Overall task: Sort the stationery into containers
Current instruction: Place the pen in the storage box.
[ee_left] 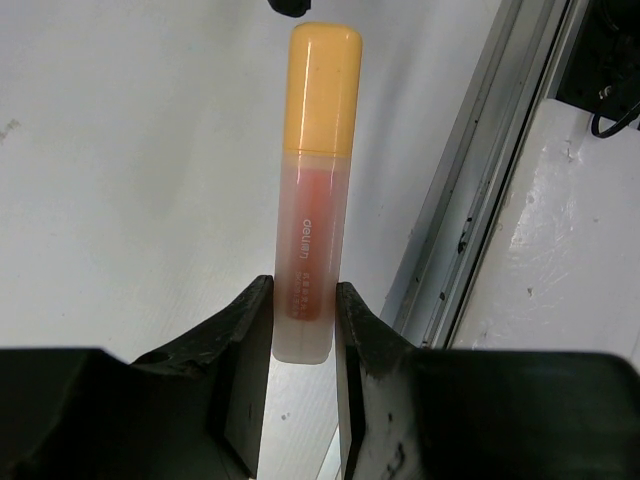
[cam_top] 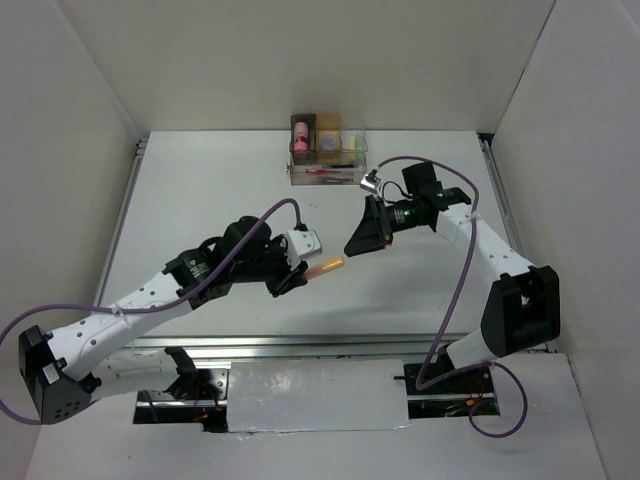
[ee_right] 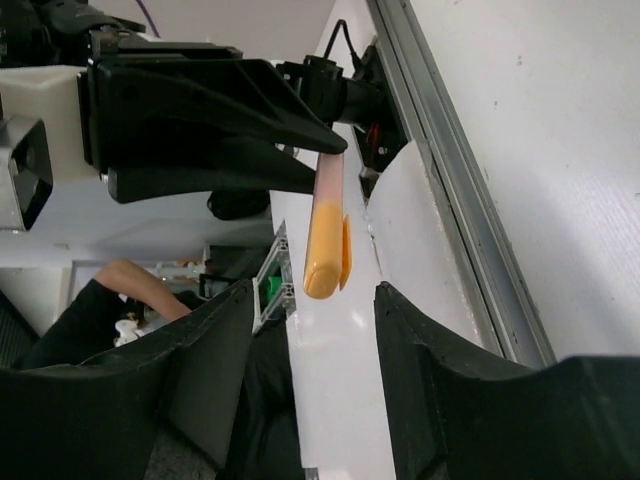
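An orange-capped marker (cam_top: 327,267) (ee_left: 315,180) (ee_right: 325,240) hangs above the middle of the table. My left gripper (cam_top: 297,275) (ee_left: 305,290) is shut on its translucent tail end, and the cap points toward the right arm. My right gripper (cam_top: 352,250) (ee_right: 315,290) faces that cap, open, with a jaw on each side just short of the tip and not touching it. The containers (cam_top: 328,150) stand at the back. A pink cylinder (cam_top: 300,133) is in the dark box, a purple pot (cam_top: 329,145) in the tan one, and pens lie in the low clear tray (cam_top: 325,176).
White walls close the table in on the left, back and right. A metal rail (cam_top: 300,342) (ee_left: 470,200) runs along the near edge, with the arm bases and cables below it. The left gripper's black body (ee_right: 200,120) is in the upper left of the right wrist view.
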